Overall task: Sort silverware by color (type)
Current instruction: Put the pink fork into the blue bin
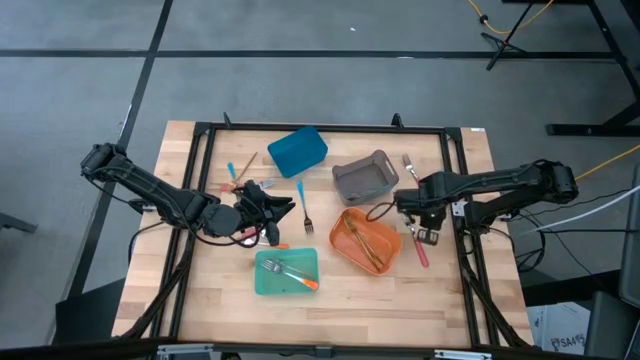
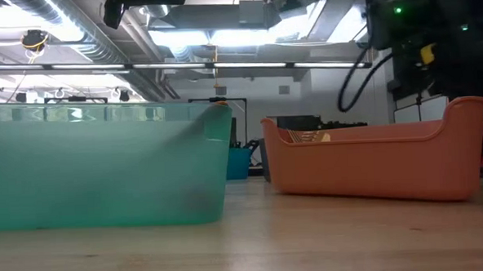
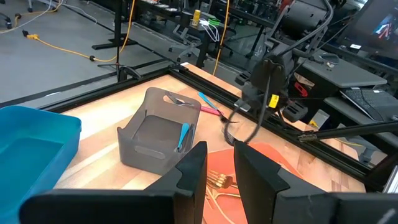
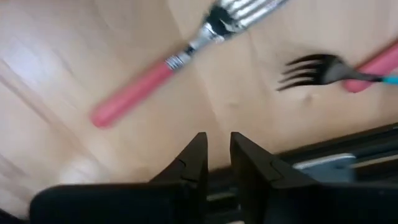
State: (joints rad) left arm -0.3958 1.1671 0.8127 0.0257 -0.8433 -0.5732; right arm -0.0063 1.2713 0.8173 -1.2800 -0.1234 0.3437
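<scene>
The silverware lies scattered. A pink-handled fork (image 4: 134, 93) and a dark-tined fork (image 4: 311, 70) rest flat on the wood just ahead of my right gripper (image 4: 219, 152), which points down, narrowly open and empty, near the table's right rail (image 1: 428, 236). Gold forks (image 3: 219, 181) lie in the orange bin (image 1: 365, 242). A blue-handled piece (image 3: 183, 135) leans inside the grey bin (image 1: 364, 178). An orange-handled fork (image 1: 292, 275) lies in the teal bin (image 1: 286, 271). My left gripper (image 3: 221, 165) hovers left of centre (image 1: 285, 207), narrowly open and empty.
A blue bin (image 1: 297, 150) stands at the back centre. More forks (image 1: 409, 163) lie on the table at the far left (image 1: 238, 172), at the centre (image 1: 305, 208) and to the right of the grey bin. A black frame (image 1: 455, 190) borders the wooden table (image 1: 340, 310).
</scene>
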